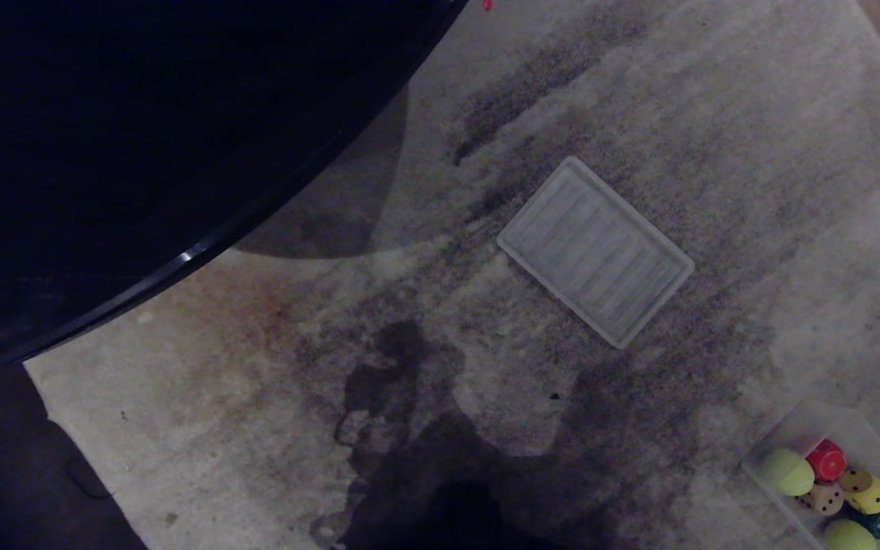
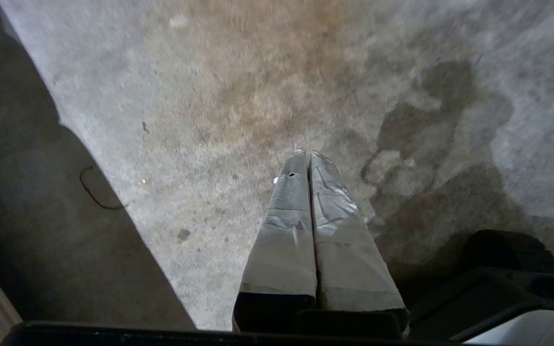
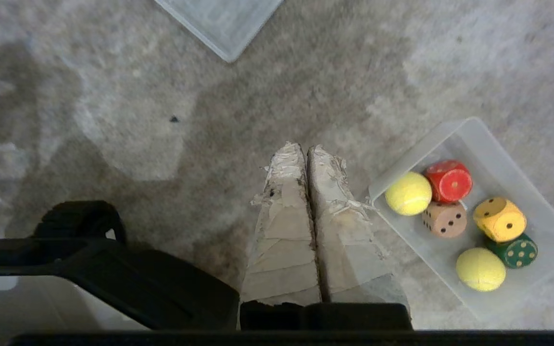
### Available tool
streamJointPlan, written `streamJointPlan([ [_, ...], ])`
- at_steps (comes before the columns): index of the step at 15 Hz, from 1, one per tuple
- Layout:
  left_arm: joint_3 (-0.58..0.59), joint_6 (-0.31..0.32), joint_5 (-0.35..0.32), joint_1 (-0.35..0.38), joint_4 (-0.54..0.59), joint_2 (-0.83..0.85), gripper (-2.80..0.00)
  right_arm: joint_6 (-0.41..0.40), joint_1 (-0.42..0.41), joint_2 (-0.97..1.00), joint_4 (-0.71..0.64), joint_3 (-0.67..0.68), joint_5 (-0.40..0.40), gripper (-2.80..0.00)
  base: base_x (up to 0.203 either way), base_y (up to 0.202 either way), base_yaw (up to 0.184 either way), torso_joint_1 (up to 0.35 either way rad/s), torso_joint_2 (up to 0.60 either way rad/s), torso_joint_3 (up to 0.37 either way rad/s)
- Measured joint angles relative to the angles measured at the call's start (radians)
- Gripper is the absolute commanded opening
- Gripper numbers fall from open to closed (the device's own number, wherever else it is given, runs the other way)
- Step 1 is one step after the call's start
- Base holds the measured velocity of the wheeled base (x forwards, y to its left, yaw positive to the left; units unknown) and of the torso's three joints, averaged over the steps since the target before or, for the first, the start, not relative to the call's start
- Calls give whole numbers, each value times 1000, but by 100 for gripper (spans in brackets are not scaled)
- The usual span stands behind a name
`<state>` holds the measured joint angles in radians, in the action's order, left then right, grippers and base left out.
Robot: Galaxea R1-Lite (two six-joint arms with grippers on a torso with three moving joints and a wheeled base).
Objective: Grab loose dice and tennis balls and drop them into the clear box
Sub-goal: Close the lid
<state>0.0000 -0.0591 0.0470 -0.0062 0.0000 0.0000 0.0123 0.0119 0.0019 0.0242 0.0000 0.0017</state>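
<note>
- Basically, all four dice (image 3: 479,211) and both balls (image 3: 408,193) sit in the box (image 3: 455,137), at 4 o'clock in the head view.
- Dice look hard, slick: pinch flat faces. Balls fuzzy, springy: grip mid-width.
- Right gripper (image 3: 306,149) clenched, empty, beside box; left gripper (image 2: 308,154) clenched, empty.

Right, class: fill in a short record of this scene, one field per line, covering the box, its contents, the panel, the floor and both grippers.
box: clear box on the carpet
dice in box: red, tan, yellow, green
balls in box: two tennis balls
loose items: none visible
panel: white ribbed panel, flat on carpet, apart from box
left gripper: shut, empty, above carpet
right gripper: shut, empty, beside box
</note>
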Motion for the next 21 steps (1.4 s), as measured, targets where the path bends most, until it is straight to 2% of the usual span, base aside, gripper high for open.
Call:
streamJointPlan([
  [7,0,-12,1,0,-1,0,-280,-1,-1,2,-10,-7,-7,-280,0,0,0,1,1,-41],
  [10,0,-12,1,0,-1,0,-280,12,-8,81,-77,-132,-6,-280,0,0,0,0,0,0],
  [13,0,-12,1,0,-1,0,-280,53,-18,319,-103,-280,-7,-280,0,0,0,0,0,0],
  [15,0,-12,1,0,-1,0,-280,96,-30,527,-59,-339,-7,-280,0,0,0,0,0,0],
  [18,0,-12,1,0,-1,0,-280,181,-41,868,109,-387,-15,-280,0,0,0,0,0,0],
  [21,0,-12,1,0,-1,0,-280,284,-43,1216,361,-431,-36,-280,0,0,0,0,0,0],
])
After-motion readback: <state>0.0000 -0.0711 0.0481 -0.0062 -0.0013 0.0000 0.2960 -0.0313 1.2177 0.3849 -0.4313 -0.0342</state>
